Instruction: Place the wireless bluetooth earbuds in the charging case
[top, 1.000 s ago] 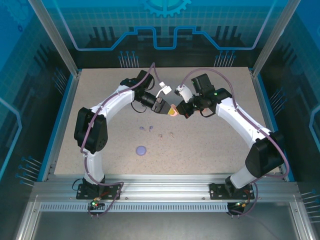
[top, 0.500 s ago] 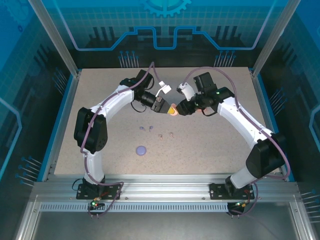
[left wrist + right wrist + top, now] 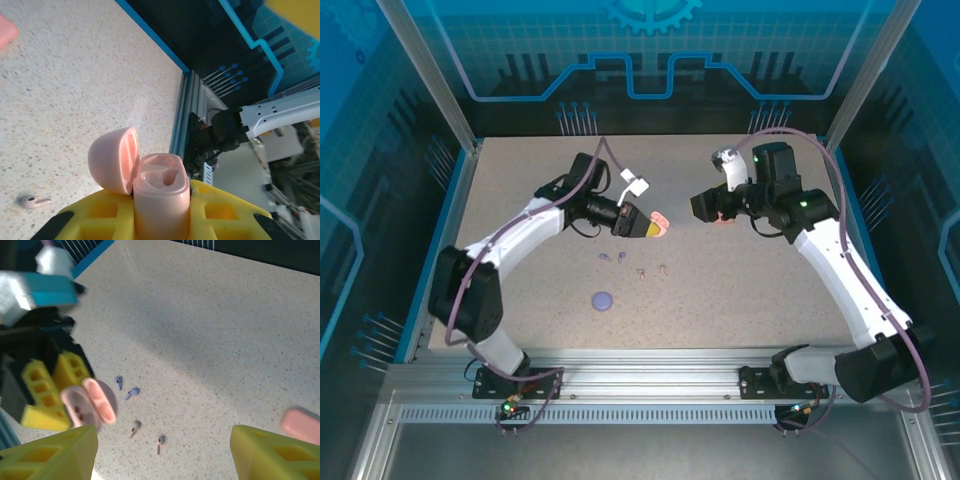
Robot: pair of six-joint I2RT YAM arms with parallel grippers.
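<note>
Right gripper (image 3: 708, 206) had withdrawn to the upper right, fingers released; left gripper (image 3: 161, 216) remained clenched on the open pink case (image 3: 160, 187), left of centre. Earbuds (image 3: 132, 392) lay loose below centre. The case should be held steady and one bud seated stem-first.

Open pale-pink pebble-shaped plastic charging case (image 3: 660, 226) in left pincer (image 3: 642, 226), above mid tabletop (image 3: 770, 290). At its 8 o'clock purple stemmed earbud pair (image 3: 612, 259), at 6 pale-pink earbud pair (image 3: 652, 269), at 7, farther, round purple case (image 3: 603, 299).
</note>
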